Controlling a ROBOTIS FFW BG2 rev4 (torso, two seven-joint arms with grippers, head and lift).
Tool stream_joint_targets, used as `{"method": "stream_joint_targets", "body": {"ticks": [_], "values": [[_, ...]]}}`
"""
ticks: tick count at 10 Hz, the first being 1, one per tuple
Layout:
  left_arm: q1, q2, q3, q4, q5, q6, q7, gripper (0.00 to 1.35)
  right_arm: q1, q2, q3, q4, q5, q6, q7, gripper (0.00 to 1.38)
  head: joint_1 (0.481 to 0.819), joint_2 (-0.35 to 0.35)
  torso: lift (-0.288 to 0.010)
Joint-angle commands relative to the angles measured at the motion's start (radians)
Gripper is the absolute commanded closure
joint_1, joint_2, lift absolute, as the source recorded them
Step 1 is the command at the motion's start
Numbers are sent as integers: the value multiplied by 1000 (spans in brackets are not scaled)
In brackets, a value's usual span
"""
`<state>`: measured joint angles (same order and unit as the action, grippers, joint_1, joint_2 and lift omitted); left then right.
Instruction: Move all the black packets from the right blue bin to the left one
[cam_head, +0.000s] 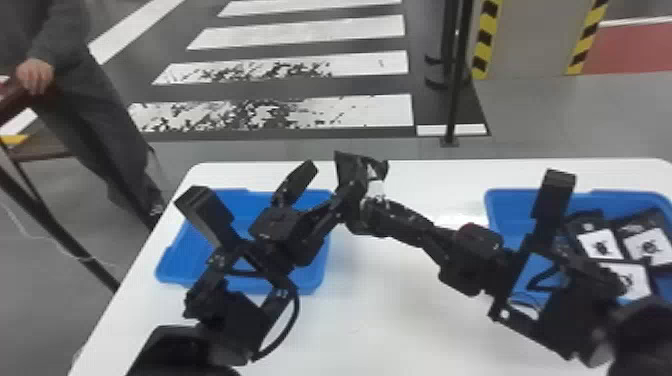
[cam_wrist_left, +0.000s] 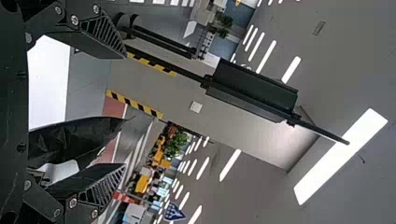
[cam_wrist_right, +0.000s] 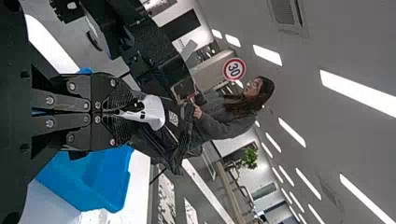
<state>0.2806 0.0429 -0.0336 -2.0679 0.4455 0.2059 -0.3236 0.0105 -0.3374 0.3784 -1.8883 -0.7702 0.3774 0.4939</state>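
- Held packet (cam_wrist_right: 152, 144): thin, pliable black film with a creased, uneven outline; white label of smooth appearance, curled near the grip; found above the table at twelve o'clock in the head view, between the two arms
- Right gripper (cam_head: 374, 197): jaws closed on the packet, gripping it by its white-labelled part; pads ribbed, tips brought together, the black film extending beyond them
- Left gripper (cam_head: 332, 172): jaws wide open; flat black fingers with ridged inner faces, the packet showing between them in the left wrist view, nearer one finger than the other; contact with that finger cannot be told
- Left bin (cam_head: 172, 272): blue, smooth, plastic-looking, rectangular with rounded corners and a raised rim; stands at ten o'clock on the table
- Right bin (cam_head: 500, 202): same blue colour and general form, at two o'clock; at least three black packets (cam_head: 645, 245) lie within, glossy, flat, each bearing a squarish white label with a dark printed mark
- Table (cam_head: 380, 310): flat, white, rounded far corners
- Obstructions: left arm and gripper pass over the left bin and cover part of it; right arm covers the near-left portion of the right bin
- Surroundings: white-striped dark floor (cam_head: 300, 87) past the table at twelve o'clock; dark upright post (cam_head: 454, 100) at one o'clock, beside a grey column (cam_head: 532, 42) edged with yellow-and-black tape
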Motion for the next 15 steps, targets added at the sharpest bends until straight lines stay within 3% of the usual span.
{"method": "stream_joint_targets", "body": {"ticks": [1,2,3,5,7,11,12,13,14,15], "values": [[-3,0,0,0,-3,25,-3,229,-13,-3,36,10,-16,1,0,1286,695,175,-140],[-8,0,0,-2,-1,44,-9,257,-18,-3,48,14,-20,5,0,1286,695,187,-140],[-11,0,2,-2,-9,39,-9,541,-23,-3,50,14,-22,5,0,1286,695,194,-140],[-3,-9,14,-2,7,-2,-3,670,-33,-3,50,24,-28,3,0,1286,695,202,-140],[-6,-9,8,-2,19,3,5,1233,-50,0,50,24,-31,3,0,1286,695,208,-140],[-1,-11,6,0,-19,-71,15,1220,-94,12,50,64,-39,-41,-6,1273,689,205,-140],[2,-12,10,0,-17,-93,20,1220,-96,14,50,76,-57,-41,-8,897,683,205,-140],[2,-12,18,0,-19,-110,24,1220,-92,12,58,100,-97,-66,3,344,674,208,-140],[-1,-12,36,0,-25,-120,31,1220,-87,12,58,113,-97,-76,8,-2,670,214,-140],[-13,-12,60,12,-59,-140,43,1220,-84,12,58,125,-101,-73,11,-2,669,223,-140]]}}
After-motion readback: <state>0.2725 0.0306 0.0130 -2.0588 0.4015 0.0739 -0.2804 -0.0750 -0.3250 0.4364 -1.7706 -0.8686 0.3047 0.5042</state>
